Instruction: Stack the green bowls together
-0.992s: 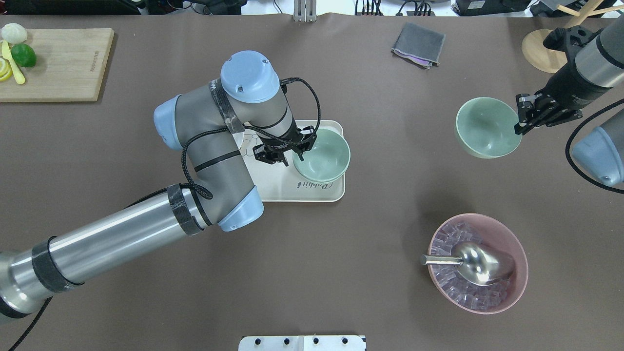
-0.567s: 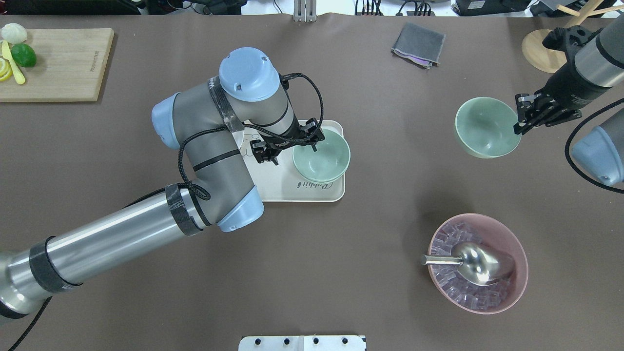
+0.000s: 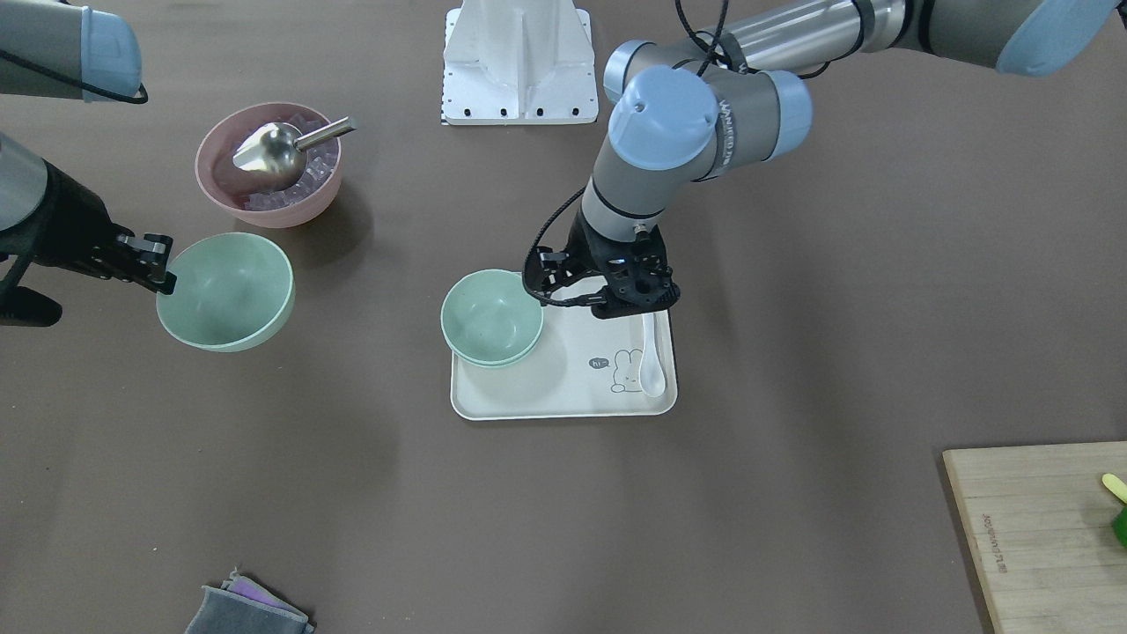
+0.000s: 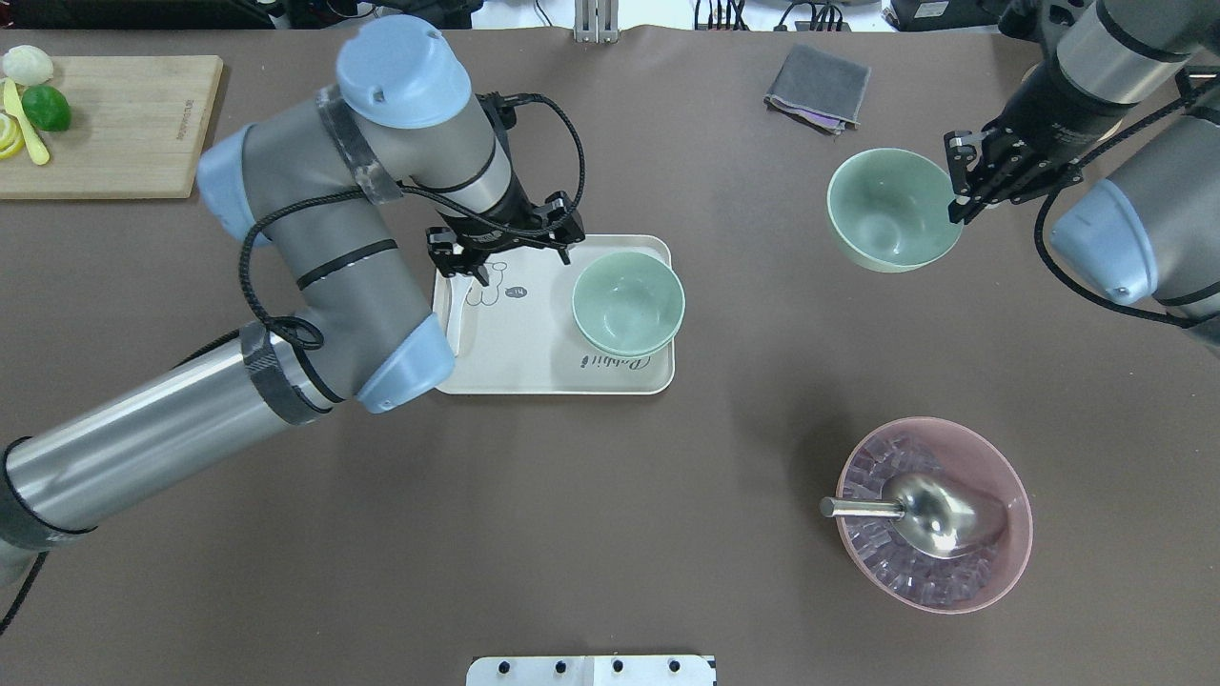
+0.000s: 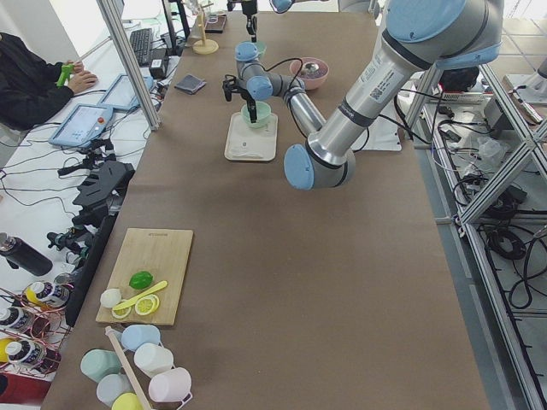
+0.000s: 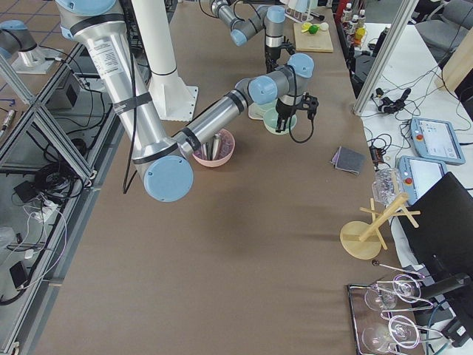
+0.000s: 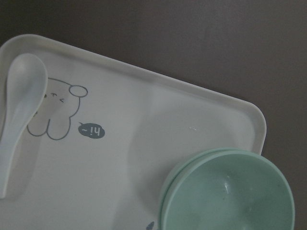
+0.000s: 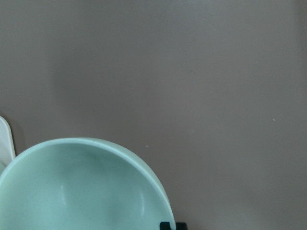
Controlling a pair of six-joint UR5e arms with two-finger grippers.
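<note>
Two nested green bowls (image 4: 627, 303) sitting in the tray (image 4: 534, 381) corner, left claw (image 4: 505, 255) spread wide and empty above the tray, right claw (image 4: 956, 197) pinching the third green bowl (image 4: 886, 224) by its rim, well off to the tray's right.

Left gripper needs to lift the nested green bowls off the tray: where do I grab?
Pinch both rims of the nested bowls from above, one finger inside, one outside, on the side facing the left gripper. They sit upright, probably too wide to span, with bare tray there.
</note>
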